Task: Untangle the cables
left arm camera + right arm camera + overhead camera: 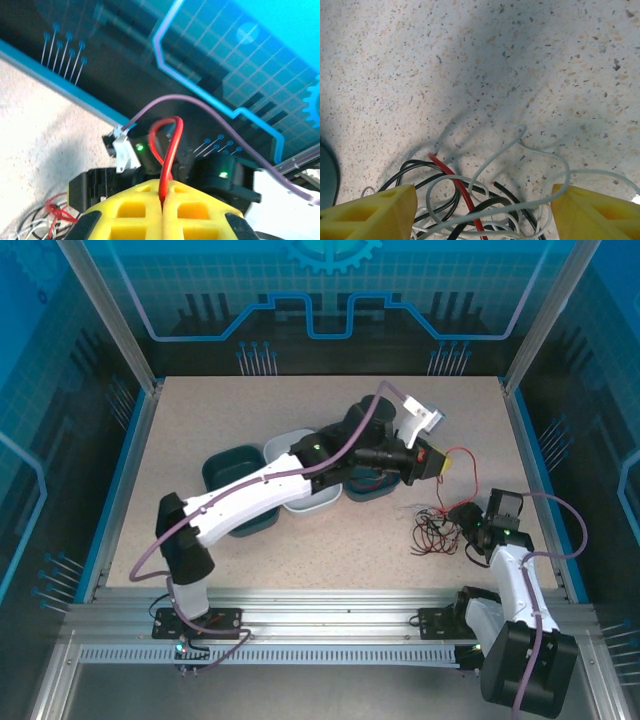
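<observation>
Yellow-fingered left gripper, on its outstretched arm, pinches a thin red cable looping upward. Jaws wide, the right gripper hangs low over red, black and white cables tangled on the speckled table.

Both arms wear glossy white plastic link shells set between chunky black joint housings, with a thin lilac cable looping loosely along each one. Small green indicator lights glow on the black housings. The fingers are bright yellow moulded plastic with rectangular recessed pockets.
</observation>
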You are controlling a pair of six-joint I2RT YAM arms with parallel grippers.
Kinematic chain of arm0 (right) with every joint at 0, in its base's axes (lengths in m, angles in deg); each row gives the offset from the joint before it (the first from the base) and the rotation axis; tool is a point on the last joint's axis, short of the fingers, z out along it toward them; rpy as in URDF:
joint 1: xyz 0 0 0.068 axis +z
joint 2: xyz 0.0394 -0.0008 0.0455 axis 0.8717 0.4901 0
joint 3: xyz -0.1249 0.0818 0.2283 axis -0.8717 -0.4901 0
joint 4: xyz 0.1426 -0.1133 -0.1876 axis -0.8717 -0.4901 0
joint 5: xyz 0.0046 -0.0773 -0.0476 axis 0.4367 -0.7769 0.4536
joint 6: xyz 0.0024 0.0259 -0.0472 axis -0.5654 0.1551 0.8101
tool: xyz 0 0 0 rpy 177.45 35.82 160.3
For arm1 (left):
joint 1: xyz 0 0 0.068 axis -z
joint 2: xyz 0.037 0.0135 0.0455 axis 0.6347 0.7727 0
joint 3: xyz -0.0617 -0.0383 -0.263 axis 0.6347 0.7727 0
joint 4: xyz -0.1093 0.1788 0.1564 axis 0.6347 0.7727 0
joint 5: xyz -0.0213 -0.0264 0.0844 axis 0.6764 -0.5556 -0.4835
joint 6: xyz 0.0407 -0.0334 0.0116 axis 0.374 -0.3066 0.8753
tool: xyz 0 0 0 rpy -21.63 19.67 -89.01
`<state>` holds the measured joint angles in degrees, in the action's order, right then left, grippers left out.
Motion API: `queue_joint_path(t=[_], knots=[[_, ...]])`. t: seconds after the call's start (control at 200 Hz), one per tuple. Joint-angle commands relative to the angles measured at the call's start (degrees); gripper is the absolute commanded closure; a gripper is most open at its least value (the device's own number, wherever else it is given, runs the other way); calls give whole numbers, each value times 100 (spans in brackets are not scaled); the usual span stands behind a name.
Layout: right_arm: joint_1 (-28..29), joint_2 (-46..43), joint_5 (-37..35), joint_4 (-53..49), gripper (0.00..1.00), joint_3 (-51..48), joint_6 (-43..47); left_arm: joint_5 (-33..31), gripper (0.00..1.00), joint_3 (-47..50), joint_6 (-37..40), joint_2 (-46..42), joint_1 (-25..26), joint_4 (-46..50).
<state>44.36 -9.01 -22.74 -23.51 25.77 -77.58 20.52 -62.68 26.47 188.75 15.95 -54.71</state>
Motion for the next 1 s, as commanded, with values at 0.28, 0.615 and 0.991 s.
queue_joint_path(t=[0.28, 0.615, 0.991], knots=[[-247, 166, 119, -117, 30, 376, 245, -1083, 100, -38, 546, -539, -374, 254], [-238, -413, -123, -1108, 20, 1119, 646, -1336, 100, 113, 333, -164, -1292, 395], [154, -599, -257, -1834, 0, 1903, 768, -1198, 100, -37, 45, 606, -1927, 1093]])
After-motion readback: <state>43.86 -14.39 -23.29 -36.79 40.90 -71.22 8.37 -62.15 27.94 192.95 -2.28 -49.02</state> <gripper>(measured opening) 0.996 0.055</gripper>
